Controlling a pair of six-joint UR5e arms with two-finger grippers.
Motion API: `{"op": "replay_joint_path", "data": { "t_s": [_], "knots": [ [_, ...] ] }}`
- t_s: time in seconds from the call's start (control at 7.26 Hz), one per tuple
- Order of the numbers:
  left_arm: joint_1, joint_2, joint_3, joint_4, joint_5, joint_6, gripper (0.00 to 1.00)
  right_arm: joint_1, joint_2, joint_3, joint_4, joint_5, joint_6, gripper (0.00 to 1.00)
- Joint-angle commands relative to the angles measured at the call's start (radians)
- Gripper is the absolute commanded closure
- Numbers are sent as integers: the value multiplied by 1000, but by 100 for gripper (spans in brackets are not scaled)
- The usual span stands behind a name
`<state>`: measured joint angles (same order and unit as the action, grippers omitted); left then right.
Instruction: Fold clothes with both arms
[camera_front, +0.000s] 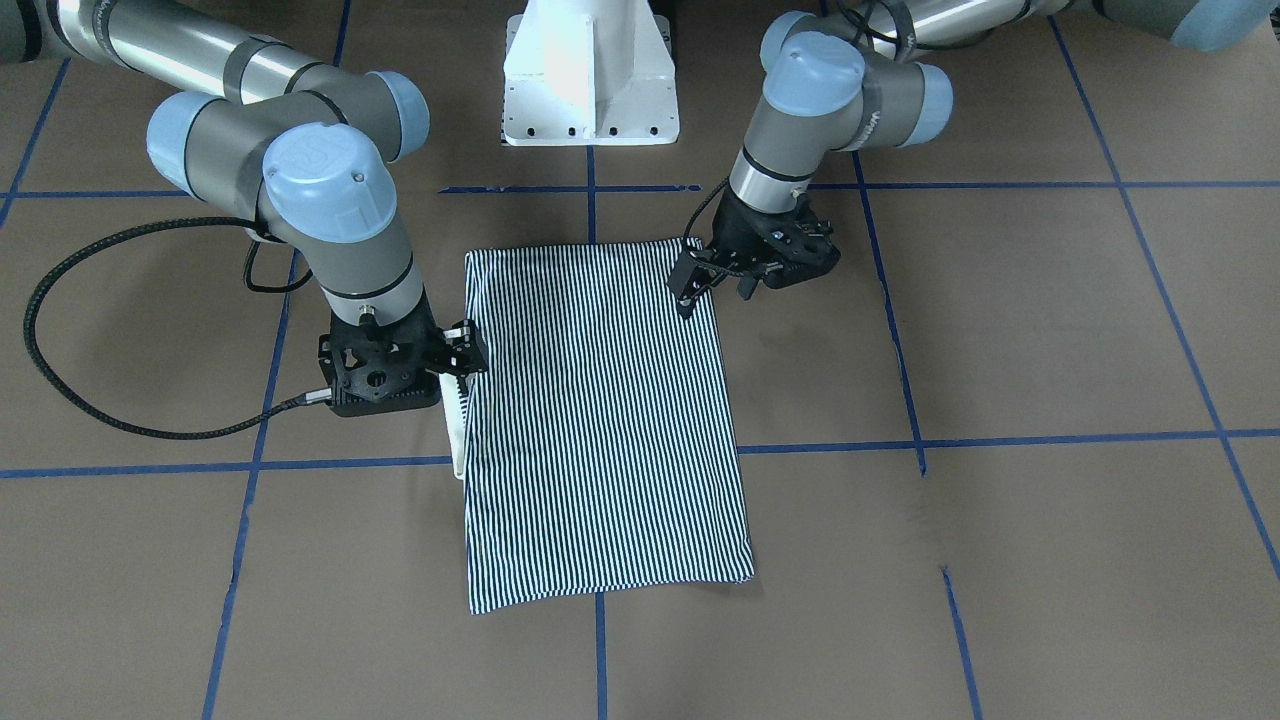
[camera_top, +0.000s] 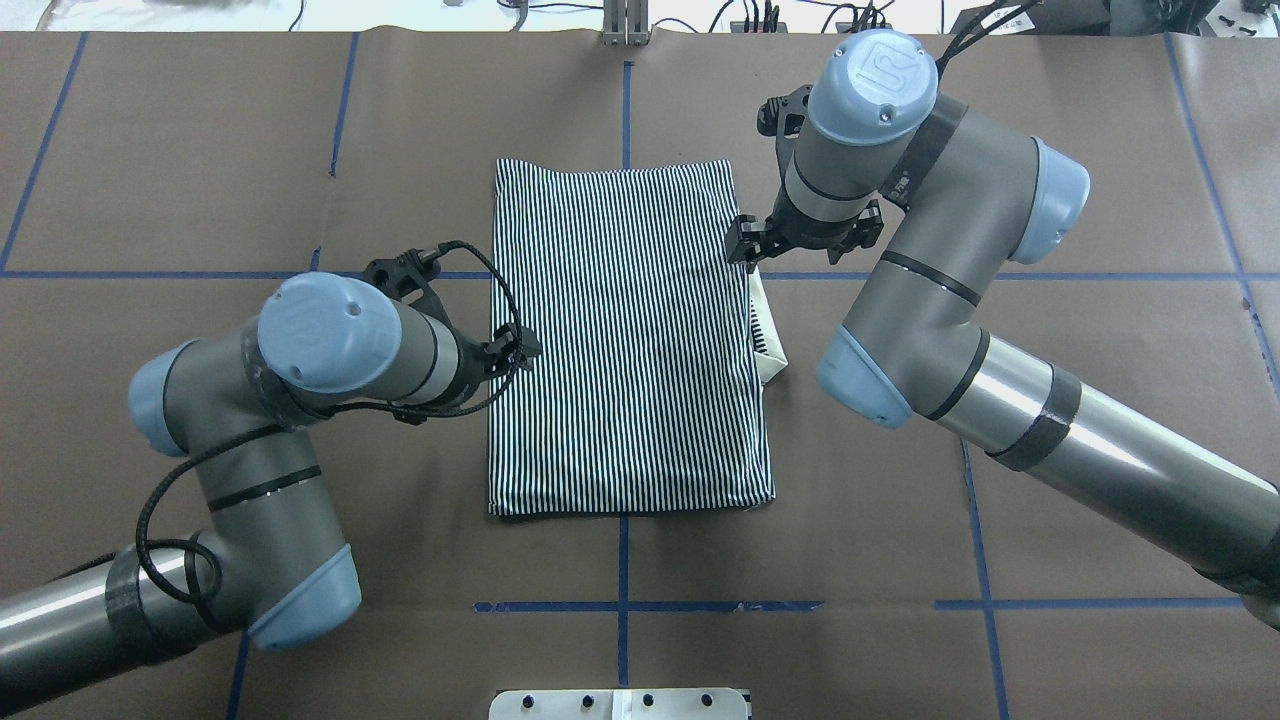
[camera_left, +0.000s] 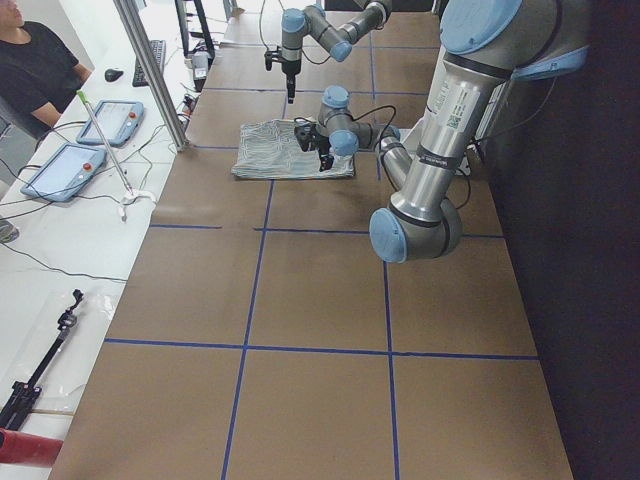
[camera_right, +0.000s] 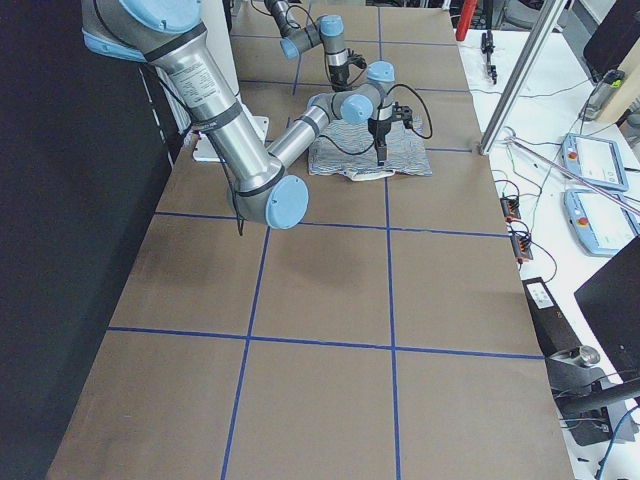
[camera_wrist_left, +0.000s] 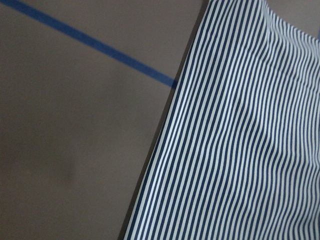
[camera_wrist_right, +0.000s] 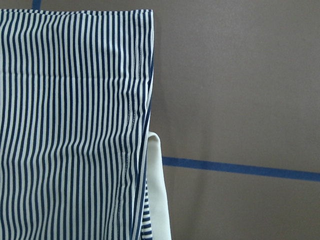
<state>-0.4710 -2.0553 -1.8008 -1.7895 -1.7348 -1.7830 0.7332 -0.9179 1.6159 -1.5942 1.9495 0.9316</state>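
Shirt (camera_top: 625, 340) between bent left arm (camera_top: 330, 345), right arm (camera_top: 900, 200)

Most of the cream collar (camera_top: 773, 365) under the striped shirt (camera_top: 620, 330); left wrist view slightly blurred.

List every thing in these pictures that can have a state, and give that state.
polo shirt: folded into a rectangle, lying flat, cream collar poking out one side.
left gripper: open, at the shirt's edge.
right gripper: at the opposite edge, by the collar; open.
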Motion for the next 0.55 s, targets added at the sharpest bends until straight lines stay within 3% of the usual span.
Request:
{"op": "replay_joint_path", "data": {
  "t_s": [0.0, 0.41],
  "knots": [
    [113, -11, -34, 133, 58, -128, 1, -12, -12, 18, 3, -1, 33, 0],
    [144, -19, 6, 165, 86, -170, 2, -12, -7, 18, 5, -1, 33, 0]
  ]
}}
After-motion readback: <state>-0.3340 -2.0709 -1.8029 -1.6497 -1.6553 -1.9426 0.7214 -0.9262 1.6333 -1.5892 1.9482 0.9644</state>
